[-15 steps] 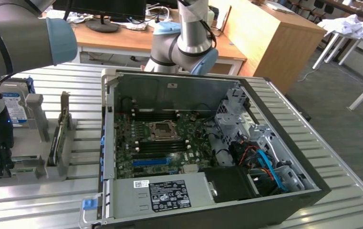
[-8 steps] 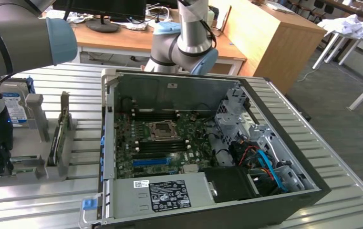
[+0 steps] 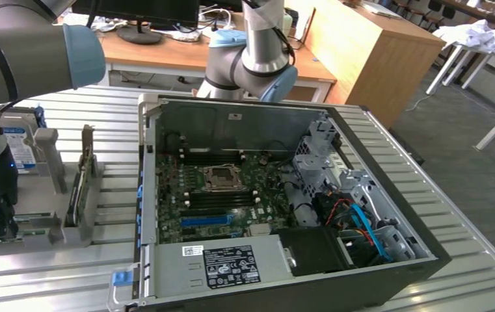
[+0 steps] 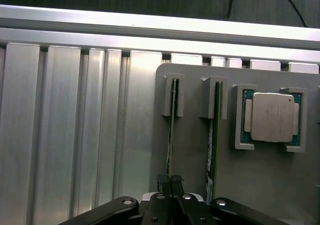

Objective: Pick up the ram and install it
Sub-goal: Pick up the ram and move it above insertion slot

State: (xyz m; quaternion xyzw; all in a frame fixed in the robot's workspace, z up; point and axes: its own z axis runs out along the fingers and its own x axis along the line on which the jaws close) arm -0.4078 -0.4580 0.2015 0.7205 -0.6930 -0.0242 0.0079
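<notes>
1. Starting at the exterior view's left: the robot arm (image 3: 21, 58) fills that corner and bends down over a slatted metal tabletop (image 3: 56, 279).
2. A hard drive (image 3: 23, 146) with a blue-white label stands upright in a grey rack just beside the arm.
3. An open computer case (image 3: 377, 214) lies in the middle of the tabletop. Its motherboard (image 3: 221, 201) is exposed, with the processor socket (image 3: 224, 177) near the board's middle.
4. A power supply (image 3: 221, 263) with a black label sits inside the case at its near edge.
5. A wooden cabinet (image 3: 369, 58) stands behind the case, toward the exterior view's right.
6. In the wrist view, a grey holder plate (image 4: 260, 185) lies on the slats.
7. The ram (image 4: 172, 120) stands on edge in a slot of that plate, seen as a thin line. Its far end sits in the slot bracket. The jaws are pinched narrow on its near end, holding it.
8. A second stick (image 4: 214, 130) stands in the neighbouring slot, between the ram and the chip, clear of the jaws.
9. A square silver chip (image 4: 272, 117) lies flat in its own brackets on the plate.
</notes>
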